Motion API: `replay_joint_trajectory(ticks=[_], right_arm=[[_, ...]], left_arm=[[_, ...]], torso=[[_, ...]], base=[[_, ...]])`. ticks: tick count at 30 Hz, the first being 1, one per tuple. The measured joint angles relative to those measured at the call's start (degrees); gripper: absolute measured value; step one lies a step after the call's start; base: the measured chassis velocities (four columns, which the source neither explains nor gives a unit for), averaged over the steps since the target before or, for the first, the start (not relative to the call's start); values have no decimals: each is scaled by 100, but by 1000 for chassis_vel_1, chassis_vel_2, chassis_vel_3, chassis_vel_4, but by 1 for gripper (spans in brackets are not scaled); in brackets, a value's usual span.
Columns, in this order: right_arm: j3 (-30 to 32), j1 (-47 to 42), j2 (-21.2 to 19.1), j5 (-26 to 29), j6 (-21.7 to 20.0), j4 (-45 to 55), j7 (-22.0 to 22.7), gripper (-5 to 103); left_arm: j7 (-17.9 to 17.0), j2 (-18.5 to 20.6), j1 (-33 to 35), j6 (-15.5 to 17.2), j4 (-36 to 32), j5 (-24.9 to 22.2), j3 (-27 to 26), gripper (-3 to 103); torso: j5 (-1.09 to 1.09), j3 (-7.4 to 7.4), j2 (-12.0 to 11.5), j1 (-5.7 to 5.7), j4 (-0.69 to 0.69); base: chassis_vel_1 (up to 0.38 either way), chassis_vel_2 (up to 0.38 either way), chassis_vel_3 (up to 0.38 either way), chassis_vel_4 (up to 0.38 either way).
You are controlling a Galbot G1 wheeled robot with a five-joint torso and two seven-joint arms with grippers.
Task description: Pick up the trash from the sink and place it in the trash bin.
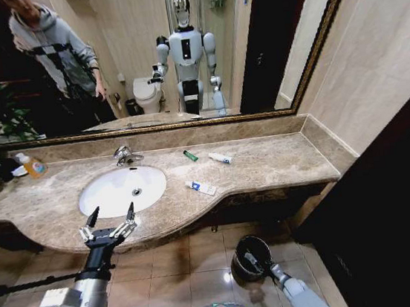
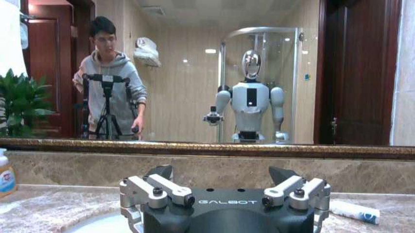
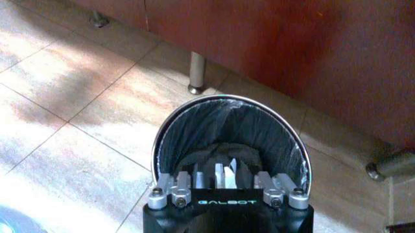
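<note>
- Trash (image 1: 201, 188) scattered on surface (image 1: 281, 163) beside sink (image 1: 122, 190); liable to roll off if nudged.
- Left tool (image 1: 110, 214) spread open at sink's front rim.
- Right tool (image 3: 224, 174) over trash bin (image 3: 214, 124); grip impossible to tell.

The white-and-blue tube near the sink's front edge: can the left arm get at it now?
Probably yes. The left gripper, jaws open, hovers at the beige marble counter's front, and the white-and-blue tube lies uncovered on it with nothing between them.
</note>
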Motion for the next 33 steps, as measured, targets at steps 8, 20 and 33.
replay_joint_trajectory(ticks=[8, 20, 33], right_arm=[[44, -146, 2, 12, 53, 157, -7, 79], [182, -479, 156, 13, 201, 483, 73, 100], [236, -2353, -80, 1392, 418, 3764, 106, 100]], left_arm=[[0, 0, 0, 0, 0, 0, 0, 100], [0, 0, 0, 0, 0, 0, 0, 100], [0, 0, 0, 0, 0, 0, 0, 100]], torso=[[0, 0, 0, 0, 0], [0, 0, 0, -1, 0], [0, -1, 1, -1, -1]], base=[[0, 0, 0, 0], [0, 0, 0, 0], [0, 0, 0, 0]])
